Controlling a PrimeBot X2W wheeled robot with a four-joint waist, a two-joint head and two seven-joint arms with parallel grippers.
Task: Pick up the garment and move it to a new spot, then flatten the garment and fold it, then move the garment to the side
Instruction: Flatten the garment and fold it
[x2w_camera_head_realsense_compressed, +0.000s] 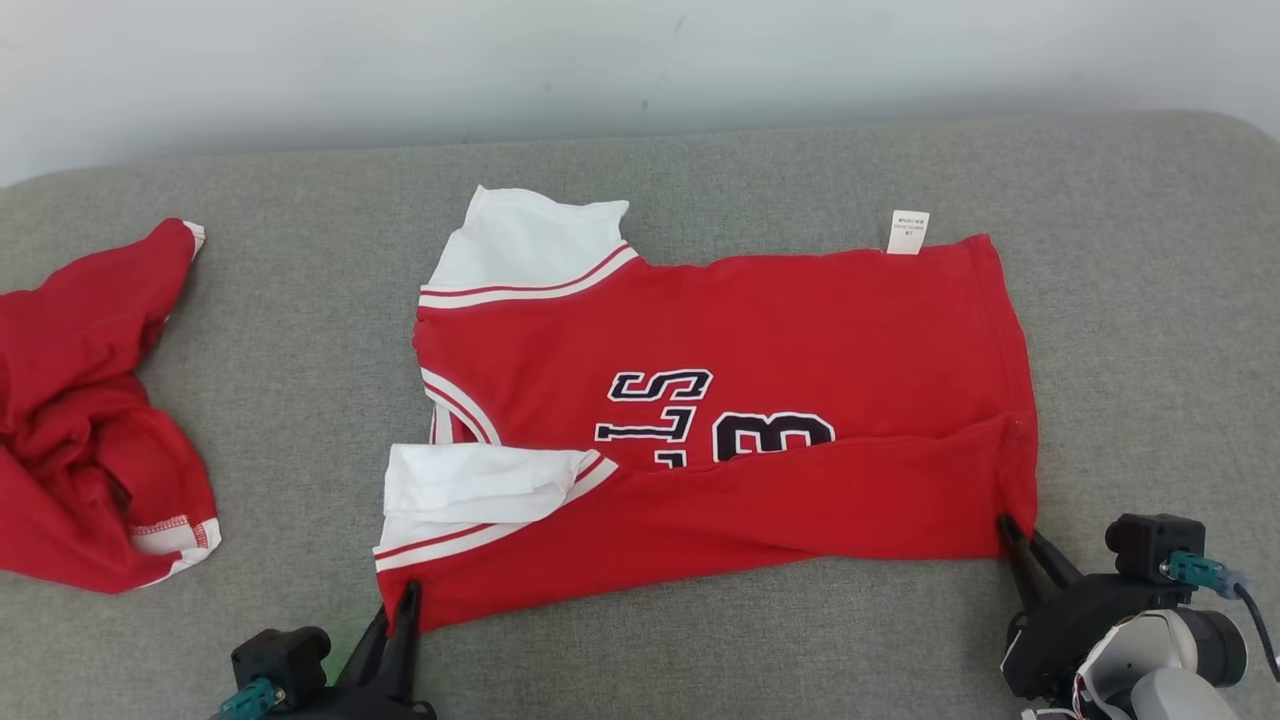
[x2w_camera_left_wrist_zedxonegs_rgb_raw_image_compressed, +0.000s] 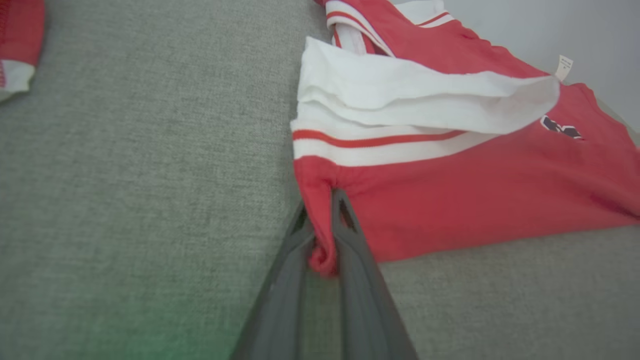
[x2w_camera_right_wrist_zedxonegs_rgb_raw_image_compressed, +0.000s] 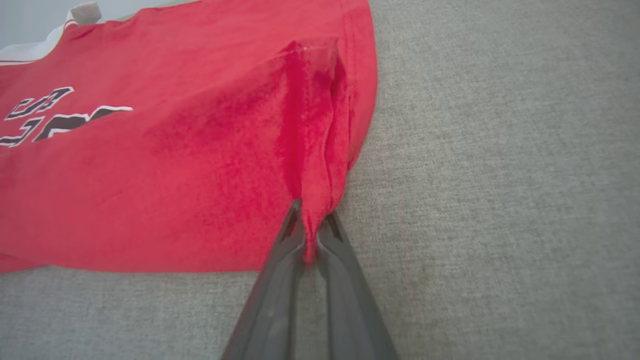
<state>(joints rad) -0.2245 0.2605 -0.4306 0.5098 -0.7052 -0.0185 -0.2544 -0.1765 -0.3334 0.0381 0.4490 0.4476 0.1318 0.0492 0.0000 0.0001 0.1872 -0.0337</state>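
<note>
The red jersey (x2w_camera_head_realsense_compressed: 760, 330) is lying spread across the middle of the grey cushion (x2w_camera_head_realsense_compressed: 300, 400), with its near edge folding up over the lettering (x2w_camera_head_realsense_compressed: 660, 400). The left gripper (x2w_camera_head_realsense_compressed: 405, 598) is pinching the near corner below the white sleeve (x2w_camera_head_realsense_compressed: 470, 480), its jaws closed on bunched fabric. The right gripper (x2w_camera_head_realsense_compressed: 1015, 530) is clamping the hem corner the same way. A crumpled red garment (x2w_camera_head_realsense_compressed: 90, 430) is sitting well off to the left.
</note>
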